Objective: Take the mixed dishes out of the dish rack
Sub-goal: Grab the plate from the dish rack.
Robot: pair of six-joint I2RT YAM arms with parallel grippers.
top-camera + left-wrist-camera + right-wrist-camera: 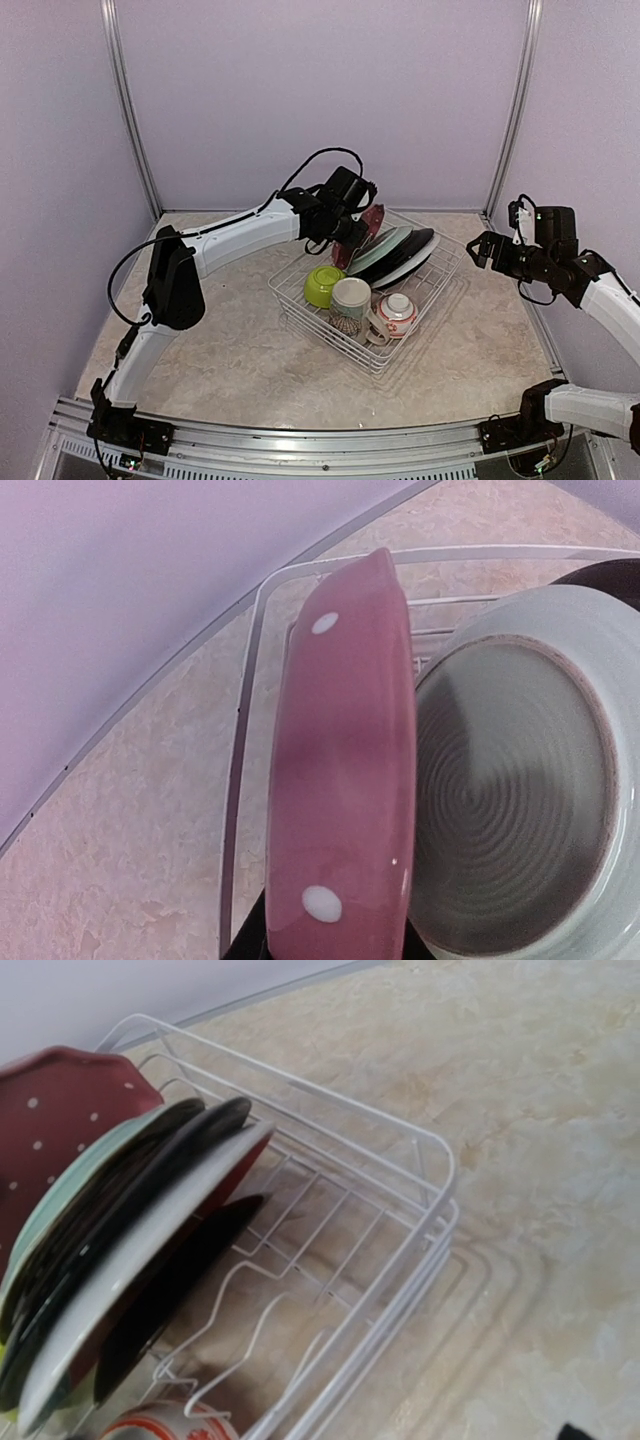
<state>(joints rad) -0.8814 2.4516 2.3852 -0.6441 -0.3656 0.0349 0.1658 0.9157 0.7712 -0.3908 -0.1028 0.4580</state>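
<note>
The white wire dish rack (322, 330) stands mid-table. At its far end the red dotted plate (373, 222) stands on edge, and my left gripper (350, 240) is shut on its rim. In the left wrist view that plate (340, 780) fills the middle between my fingers, with the pale green plate (520, 790) just right of it. Right of it in the tines lean a pale green plate (385, 248), black plates (418, 243) and a white plate (412, 266). A lime-green bowl (322, 285), a cream mug (350, 300) and a white-and-red small bowl (397, 312) sit at the near end. My right gripper (480, 250) hangs open right of the rack, holding nothing.
The right wrist view looks down on the rack's right corner (440, 1190), its bare tines (250, 1290) and the leaning plates (140, 1270). Pale walls with metal posts (135, 150) close off the back. Marbled tabletop (220, 350) lies around the rack.
</note>
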